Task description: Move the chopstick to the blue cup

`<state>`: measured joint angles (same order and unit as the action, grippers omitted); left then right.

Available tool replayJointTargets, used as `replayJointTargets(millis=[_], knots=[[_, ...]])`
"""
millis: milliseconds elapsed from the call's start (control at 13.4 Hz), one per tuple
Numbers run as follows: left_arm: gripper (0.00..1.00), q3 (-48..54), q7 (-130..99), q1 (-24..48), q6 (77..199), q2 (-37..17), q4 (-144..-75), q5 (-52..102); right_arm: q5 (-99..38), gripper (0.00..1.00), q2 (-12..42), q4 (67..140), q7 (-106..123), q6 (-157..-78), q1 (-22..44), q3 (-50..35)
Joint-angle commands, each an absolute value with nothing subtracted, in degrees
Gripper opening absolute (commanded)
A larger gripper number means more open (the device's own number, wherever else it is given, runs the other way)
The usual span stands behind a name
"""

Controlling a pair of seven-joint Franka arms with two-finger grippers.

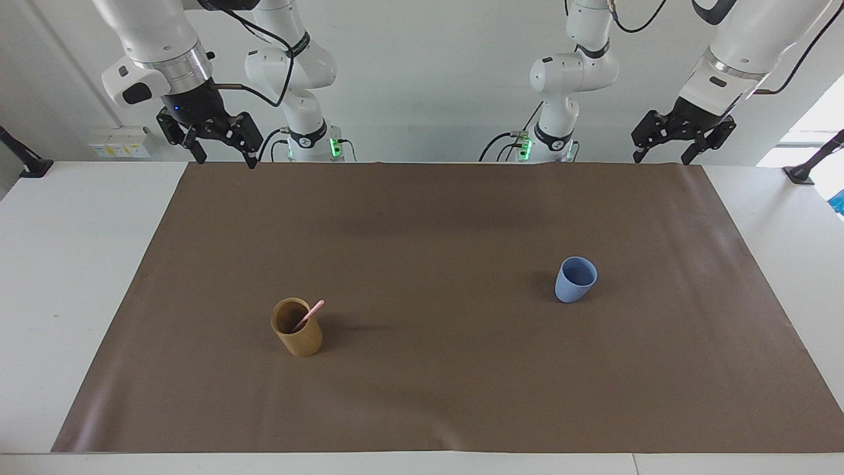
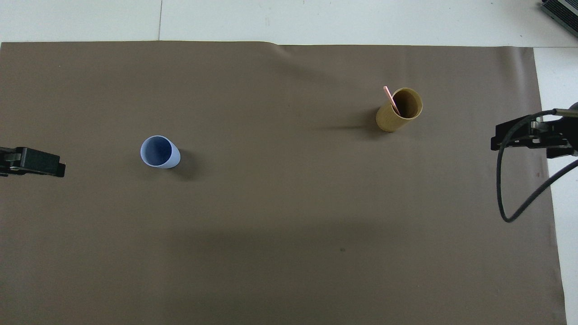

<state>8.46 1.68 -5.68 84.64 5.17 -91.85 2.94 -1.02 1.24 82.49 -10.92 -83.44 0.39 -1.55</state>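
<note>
We have not begun: both the right end effector and left end effector hang open and empty, the chopstick in the tan cup well below the right one, awaiting a grasp

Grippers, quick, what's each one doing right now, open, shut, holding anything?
Left gripper: open, empty, raised by the mat's corner near its own base.
Right gripper: open, empty, raised by the mat's other near corner.

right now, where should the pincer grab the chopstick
Probably the pink tip of the chopstick that sticks out above the rim of the tan cup, coming from above. It leans on the rim and the rest is down inside, so only that end is free.
</note>
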Motion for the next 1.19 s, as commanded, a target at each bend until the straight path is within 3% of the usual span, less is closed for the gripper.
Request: replayJointTargets(millis=[0, 1117], knots=[[1.0, 8.7, 1.3, -6.4, 83.7, 5.8, -91.8, 3.7, -2.0, 1.0, 1.3, 82.2, -9.8, -83.3, -0.4, -1.8], [1.0, 8.7, 1.3, -6.4, 83.7, 5.8, -91.8, 3.7, -1.8, 1.0, 1.4, 82.2, -10.0, -84.5, 0.0, -1.8]])
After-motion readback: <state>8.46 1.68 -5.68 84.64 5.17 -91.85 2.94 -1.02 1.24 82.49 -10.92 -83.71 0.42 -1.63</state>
